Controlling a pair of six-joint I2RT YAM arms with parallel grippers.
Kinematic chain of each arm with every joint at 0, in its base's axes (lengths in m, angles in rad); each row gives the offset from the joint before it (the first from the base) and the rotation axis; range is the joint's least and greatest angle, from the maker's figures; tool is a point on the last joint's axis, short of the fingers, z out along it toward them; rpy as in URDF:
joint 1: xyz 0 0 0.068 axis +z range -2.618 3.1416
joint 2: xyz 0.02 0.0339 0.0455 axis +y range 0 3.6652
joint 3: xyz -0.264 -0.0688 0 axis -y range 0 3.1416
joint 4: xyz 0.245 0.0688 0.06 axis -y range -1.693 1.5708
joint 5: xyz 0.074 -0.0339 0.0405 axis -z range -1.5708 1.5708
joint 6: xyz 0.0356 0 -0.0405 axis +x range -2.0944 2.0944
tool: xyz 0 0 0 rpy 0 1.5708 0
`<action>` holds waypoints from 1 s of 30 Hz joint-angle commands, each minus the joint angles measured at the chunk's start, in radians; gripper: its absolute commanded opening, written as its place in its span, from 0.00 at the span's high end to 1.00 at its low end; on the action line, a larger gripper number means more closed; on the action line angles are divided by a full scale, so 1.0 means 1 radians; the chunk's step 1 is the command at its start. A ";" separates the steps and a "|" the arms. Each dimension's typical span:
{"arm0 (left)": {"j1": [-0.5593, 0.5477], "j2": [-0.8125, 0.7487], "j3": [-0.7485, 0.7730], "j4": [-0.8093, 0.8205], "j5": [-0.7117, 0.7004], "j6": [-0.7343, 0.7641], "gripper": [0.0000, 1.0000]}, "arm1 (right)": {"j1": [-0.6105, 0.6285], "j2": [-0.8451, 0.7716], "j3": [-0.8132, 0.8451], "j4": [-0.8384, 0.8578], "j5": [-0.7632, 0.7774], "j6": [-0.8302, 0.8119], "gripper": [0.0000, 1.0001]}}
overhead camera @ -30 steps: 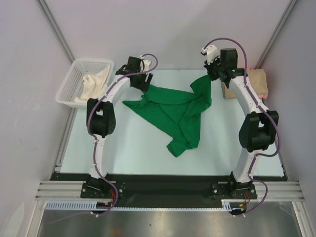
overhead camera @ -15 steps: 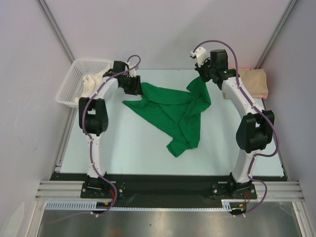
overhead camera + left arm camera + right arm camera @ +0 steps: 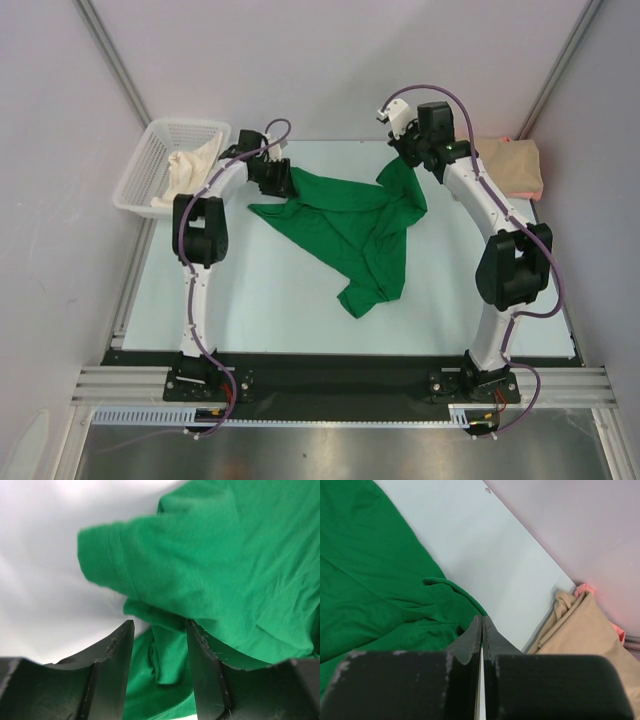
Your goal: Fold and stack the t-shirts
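The bright green t-shirt (image 3: 350, 220) lies crumpled in the middle of the table. My left gripper (image 3: 285, 182) is at its far left corner. In the left wrist view the jaws (image 3: 160, 630) stand open with a fold of green fabric (image 3: 225, 555) between them. My right gripper (image 3: 400, 158) is at the shirt's far right corner. Its fingers (image 3: 482, 617) are pressed together at the green edge (image 3: 370, 580), which rises to them. The tan t-shirt (image 3: 510, 165) lies folded at the far right, with a pink edge (image 3: 585, 588) showing behind it.
A white mesh basket (image 3: 150, 150) stands at the far left and holds a cream cloth (image 3: 190, 165). The pale table (image 3: 280, 300) stretches toward the arm bases. Grey walls close in the back and both sides.
The left gripper moved left, then back right onto the shirt's far left corner. The right gripper moved left, and the shirt's far right corner went with it.
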 commanded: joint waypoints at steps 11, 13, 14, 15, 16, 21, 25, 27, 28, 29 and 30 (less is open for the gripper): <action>0.004 0.028 0.084 0.033 -0.019 -0.007 0.50 | 0.013 -0.010 0.024 0.019 0.030 -0.023 1.00; 0.009 0.021 0.078 0.033 -0.032 -0.001 0.50 | 0.013 0.002 0.034 0.019 0.029 -0.020 1.00; 0.009 0.019 0.077 0.030 -0.035 0.001 0.50 | 0.013 0.005 0.038 0.020 0.027 -0.017 1.00; 0.012 0.021 0.075 0.028 -0.041 0.004 0.51 | 0.014 0.011 0.043 0.021 0.024 -0.017 1.00; 0.013 0.018 0.074 0.025 -0.042 0.008 0.51 | 0.014 0.011 0.046 0.022 0.021 -0.014 1.00; 0.013 0.024 0.064 0.022 -0.041 0.013 0.51 | 0.013 0.027 0.051 0.022 0.015 -0.006 1.00; 0.012 0.036 0.069 0.015 -0.033 0.018 0.50 | 0.014 0.030 0.052 0.021 0.015 -0.006 1.00; 0.010 0.035 0.069 0.013 -0.030 0.019 0.52 | 0.011 0.030 0.049 0.021 0.013 -0.005 1.00; 0.010 0.036 0.067 0.011 -0.030 0.021 0.53 | 0.011 0.028 0.048 0.021 0.013 -0.003 1.00; 0.010 0.036 0.067 0.011 -0.030 0.021 0.55 | 0.013 0.028 0.046 0.021 0.013 -0.005 1.00; 0.010 0.036 0.067 0.011 -0.030 0.019 0.57 | 0.013 0.027 0.043 0.017 0.013 -0.003 1.00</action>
